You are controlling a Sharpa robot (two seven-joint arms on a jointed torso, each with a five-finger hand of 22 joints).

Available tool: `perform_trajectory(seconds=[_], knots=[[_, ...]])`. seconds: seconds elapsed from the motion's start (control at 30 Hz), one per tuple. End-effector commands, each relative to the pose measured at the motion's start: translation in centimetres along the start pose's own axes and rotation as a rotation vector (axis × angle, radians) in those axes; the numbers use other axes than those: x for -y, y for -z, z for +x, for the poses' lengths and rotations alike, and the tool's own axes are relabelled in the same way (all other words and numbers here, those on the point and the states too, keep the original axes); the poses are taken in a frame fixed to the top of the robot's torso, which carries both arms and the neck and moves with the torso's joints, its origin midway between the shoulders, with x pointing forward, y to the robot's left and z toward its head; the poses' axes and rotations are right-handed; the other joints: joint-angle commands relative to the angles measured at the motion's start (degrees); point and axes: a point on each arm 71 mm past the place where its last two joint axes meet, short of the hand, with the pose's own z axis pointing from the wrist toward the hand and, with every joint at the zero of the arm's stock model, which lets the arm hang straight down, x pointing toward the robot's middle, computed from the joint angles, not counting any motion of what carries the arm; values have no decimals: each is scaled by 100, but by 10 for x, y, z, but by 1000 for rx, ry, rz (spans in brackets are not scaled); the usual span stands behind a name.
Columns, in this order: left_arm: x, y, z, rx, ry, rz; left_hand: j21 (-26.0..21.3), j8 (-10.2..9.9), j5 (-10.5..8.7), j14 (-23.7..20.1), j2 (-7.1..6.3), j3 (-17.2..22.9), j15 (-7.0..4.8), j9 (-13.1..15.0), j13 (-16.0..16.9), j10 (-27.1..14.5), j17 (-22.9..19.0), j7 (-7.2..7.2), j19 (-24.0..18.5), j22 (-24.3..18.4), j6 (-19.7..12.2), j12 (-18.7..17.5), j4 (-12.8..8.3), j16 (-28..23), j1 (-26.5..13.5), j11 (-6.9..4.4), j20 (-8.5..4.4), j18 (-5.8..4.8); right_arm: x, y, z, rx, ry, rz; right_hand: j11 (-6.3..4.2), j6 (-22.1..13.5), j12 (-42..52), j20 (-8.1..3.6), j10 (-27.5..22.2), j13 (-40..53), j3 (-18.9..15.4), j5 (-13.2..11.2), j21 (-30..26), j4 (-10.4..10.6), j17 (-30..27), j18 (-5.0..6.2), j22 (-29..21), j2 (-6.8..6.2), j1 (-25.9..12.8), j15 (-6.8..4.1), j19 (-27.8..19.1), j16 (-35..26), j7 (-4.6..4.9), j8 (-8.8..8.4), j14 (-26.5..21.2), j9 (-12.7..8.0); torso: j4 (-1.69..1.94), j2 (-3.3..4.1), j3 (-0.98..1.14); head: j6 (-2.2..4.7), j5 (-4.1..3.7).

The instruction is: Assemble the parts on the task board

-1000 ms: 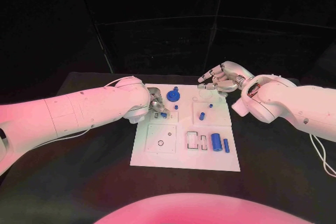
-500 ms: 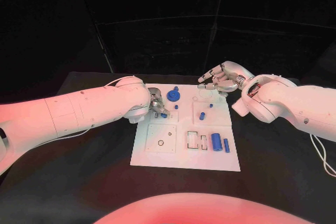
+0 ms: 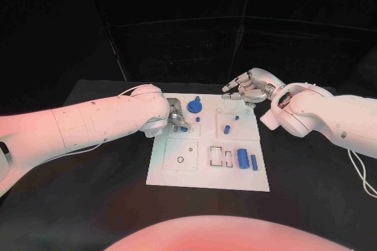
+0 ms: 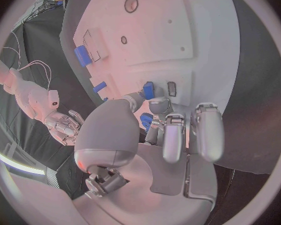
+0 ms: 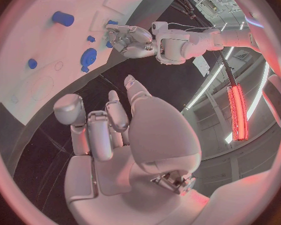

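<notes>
The small blue part (image 4: 148, 90) sat at the tips of the left hand (image 3: 174, 118), over the far-left section of the task board (image 3: 188, 177), and across the last second it barely moved. In the left wrist view the fingers (image 4: 158, 107) were narrowed around this piece, apparently pinching it just above a small rectangular slot in the board; a second blue piece (image 4: 145, 120) showed lower between the fingers, though whether it was held or merely lay under the hand could not be told. The left hand had held almost the same place over the board for that second, so this looked like a slow seating of the part and not a carry.

Farther out, the blue gear-like part (image 3: 195, 106) stood just to the right of the left hand, and a small blue peg (image 3: 226, 130) stood in the right-hand section. Nearer, a blue cylinder (image 3: 243, 159) and a thinner blue bar (image 3: 254, 163) lay side by side at the board's right edge, unmoved.

The right hand (image 3: 245, 87) hung over the far right corner of the board, fingers loosely curled and apart, holding nothing, as before. Most parts still waited, so the assembly seemed early, on the black desk (image 3: 94, 196).
</notes>
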Motion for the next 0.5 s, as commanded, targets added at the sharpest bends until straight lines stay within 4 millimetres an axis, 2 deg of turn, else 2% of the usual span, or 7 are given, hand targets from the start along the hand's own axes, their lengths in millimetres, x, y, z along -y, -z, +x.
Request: perform_trajectory(seconds=[0.03, 0.5], knots=[[-5, -3, 11, -70, -43, -44, -14, 29, 27, 615, -5, 705, -48, 13, 20, 48, 1509, -8, 137, 12, 56, 39, -697, 17, -71, -11, -49, -85, -2, 0, 0, -6, -3, -10, -21, 36, -21, -4, -19, -6, -7, 31, -22, 30, 564, 71, -7, 48, -20, -28, -46, -15, -7, 13, 360, 7, -2, 0, 2, -6, -6], [-3, -6, 11, -81, -57, -64, -2, 99, 23, 615, -50, 261, -88, 65, 71, 87, 1509, -64, 145, 47, 179, 102, -501, 17, -357, -57, -85, -90, -2, 0, 0, -5, -3, -9, -23, 38, -15, -6, -14, -3, -13, 24, -24, 34, 568, 71, -7, 49, -20, -30, -42, -14, -9, 22, 362, 7, -5, -2, 1, -27, -35]])
